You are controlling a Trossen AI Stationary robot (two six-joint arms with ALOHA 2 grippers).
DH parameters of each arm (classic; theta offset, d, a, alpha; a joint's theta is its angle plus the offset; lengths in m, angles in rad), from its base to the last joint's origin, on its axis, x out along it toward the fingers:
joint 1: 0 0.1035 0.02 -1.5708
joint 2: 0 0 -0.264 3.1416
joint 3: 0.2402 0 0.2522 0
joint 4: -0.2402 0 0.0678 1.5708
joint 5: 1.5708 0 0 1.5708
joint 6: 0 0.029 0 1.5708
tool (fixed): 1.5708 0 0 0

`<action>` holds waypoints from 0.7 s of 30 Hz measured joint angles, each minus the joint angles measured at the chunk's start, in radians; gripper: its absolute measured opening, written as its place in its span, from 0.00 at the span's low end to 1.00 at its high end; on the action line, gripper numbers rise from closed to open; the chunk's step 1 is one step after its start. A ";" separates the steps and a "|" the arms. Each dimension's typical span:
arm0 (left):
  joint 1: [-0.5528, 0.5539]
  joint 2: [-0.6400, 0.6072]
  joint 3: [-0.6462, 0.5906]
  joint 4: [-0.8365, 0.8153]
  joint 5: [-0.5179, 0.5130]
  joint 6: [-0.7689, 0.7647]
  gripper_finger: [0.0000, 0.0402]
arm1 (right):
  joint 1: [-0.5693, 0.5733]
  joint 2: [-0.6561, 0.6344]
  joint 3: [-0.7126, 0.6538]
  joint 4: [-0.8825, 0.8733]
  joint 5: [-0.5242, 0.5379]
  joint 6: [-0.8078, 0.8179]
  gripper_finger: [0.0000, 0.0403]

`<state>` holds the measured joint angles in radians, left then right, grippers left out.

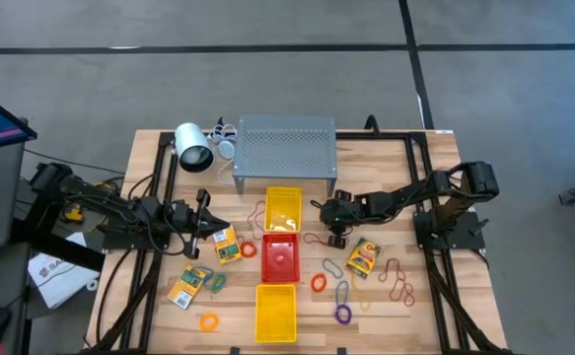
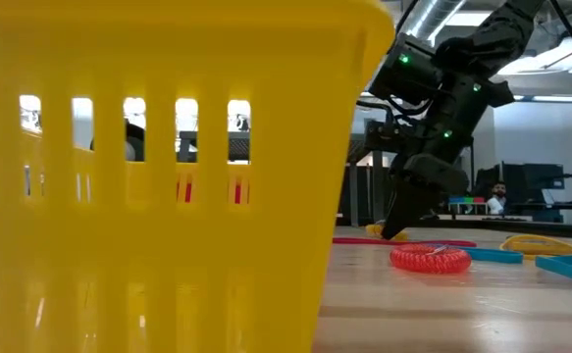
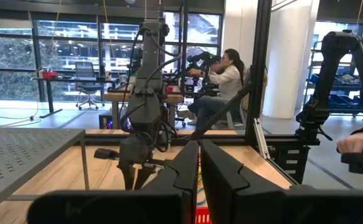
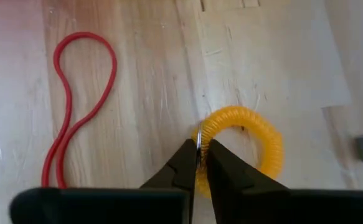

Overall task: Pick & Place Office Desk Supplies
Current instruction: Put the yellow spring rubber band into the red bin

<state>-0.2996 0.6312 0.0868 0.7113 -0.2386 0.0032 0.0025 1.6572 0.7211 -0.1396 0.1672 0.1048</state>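
A yellow-orange coil ring [image 4: 259,146] lies on the wooden table beside a red rubber-band loop [image 4: 75,106]. My right gripper [image 4: 198,158] is shut on the ring, just right of the far yellow tray [image 1: 283,209]; in the low view its fingers [image 2: 395,224] reach down to the tabletop. Card packets [image 1: 227,245] [image 1: 188,286] [image 1: 363,258] and more loops [image 1: 343,314] lie flat around the trays. My left gripper [image 3: 198,165] is shut and empty, raised above the table at the left [image 1: 206,219]. My right gripper pinches the ring's near-side rim [image 4: 201,132] between its two fingertips. The fingers slant down from the table's right side and lie across the coil. The rest of the ring lies flat on the table beyond the fingers.
A red tray [image 1: 280,256] and a near yellow tray [image 1: 275,311] stand in line with the far one. A perforated metal shelf [image 1: 285,148] and a white lamp-like cylinder [image 1: 193,146] stand at the back. A red coil ring [image 2: 430,258] lies near. People sit beyond the table [image 3: 228,78].
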 joint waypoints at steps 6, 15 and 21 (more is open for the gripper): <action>0.000 0.000 0.000 0.001 0.000 0.000 0.03 | 0.039 -0.036 0.094 -0.102 -0.005 -0.008 0.02; 0.000 0.000 0.000 0.004 0.000 -0.023 0.03 | 0.132 -0.168 0.192 -0.178 -0.009 -0.026 0.01; 0.000 0.000 0.000 0.010 0.000 -0.079 0.03 | 0.209 -0.292 0.205 -0.128 -0.009 -0.026 0.01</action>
<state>-0.2996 0.6312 0.0868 0.7213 -0.2384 -0.0755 0.2112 1.3655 0.9264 -0.2677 0.1585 0.0784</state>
